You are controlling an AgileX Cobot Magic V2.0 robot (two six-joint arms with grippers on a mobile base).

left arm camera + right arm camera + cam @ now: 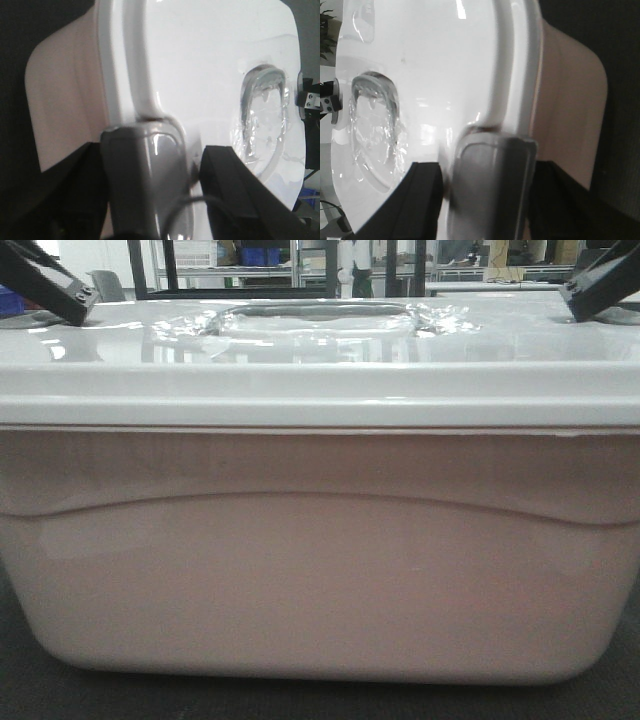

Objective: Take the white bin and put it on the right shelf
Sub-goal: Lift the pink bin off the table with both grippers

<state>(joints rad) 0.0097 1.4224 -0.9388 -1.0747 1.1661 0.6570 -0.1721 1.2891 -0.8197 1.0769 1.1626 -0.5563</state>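
Observation:
The white bin [320, 570] fills the front view: pale pinkish tub under a glossy white lid [320, 360] with a recessed handle [315, 315]. My left gripper [62, 288] sits at the lid's left end and my right gripper [600, 285] at its right end. In the left wrist view the left gripper [152, 150] is shut around the grey end latch [145, 180], one finger over the lid, the other beside the tub wall. The right gripper [487, 167] clamps the opposite grey latch [490, 190] the same way. The right shelf is out of view.
A dark surface [30, 690] shows below the bin's rounded bottom corners. Far behind the lid stand dark uprights and metal racks holding blue bins [262, 255]. The bin blocks nearly everything else ahead.

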